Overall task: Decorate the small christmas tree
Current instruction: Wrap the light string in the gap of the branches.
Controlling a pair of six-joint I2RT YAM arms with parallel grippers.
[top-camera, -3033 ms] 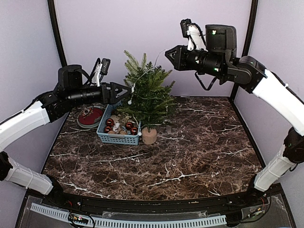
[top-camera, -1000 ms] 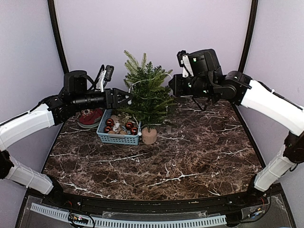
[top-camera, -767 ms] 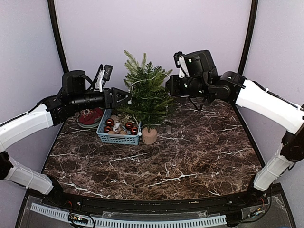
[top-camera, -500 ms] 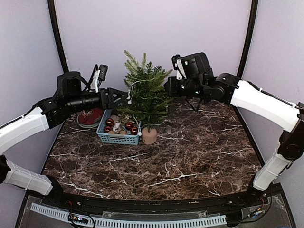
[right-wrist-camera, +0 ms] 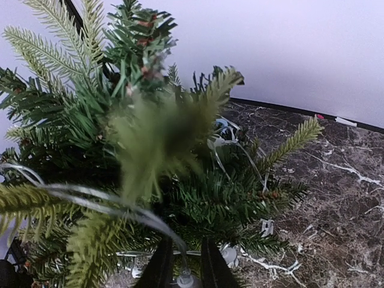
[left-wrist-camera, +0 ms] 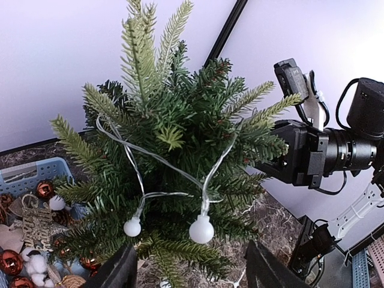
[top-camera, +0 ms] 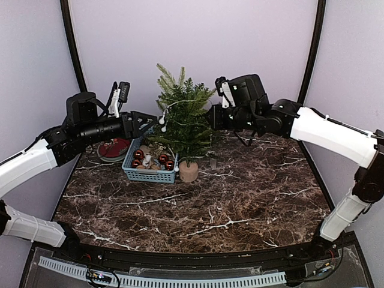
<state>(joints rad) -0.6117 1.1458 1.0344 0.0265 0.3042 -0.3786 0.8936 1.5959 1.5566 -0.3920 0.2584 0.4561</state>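
The small christmas tree [top-camera: 185, 123] stands on its pale wooden base [top-camera: 188, 172] at the back of the table. A white light string [top-camera: 174, 103] is draped over its top. My left gripper [top-camera: 155, 120] hovers open just left of the tree. In the left wrist view two white bulbs [left-wrist-camera: 201, 230] hang off the branches ahead of its spread fingers [left-wrist-camera: 120, 273]. My right gripper [top-camera: 210, 116] is at the tree's right side. In the right wrist view it [right-wrist-camera: 182, 267] is shut on the light string [right-wrist-camera: 96, 201], with a bulb socket between the fingers.
A blue basket [top-camera: 150, 167] with red baubles and other ornaments sits left of the tree base. A red round ornament [top-camera: 114, 147] lies further left on a dark dish. A small tag [top-camera: 213, 162] lies right of the base. Purple walls close in behind.
The right arm came down from high and pushed left into the tree with the string. The left gripper pulled back left from the branches, leaving the bulbs hanging there.
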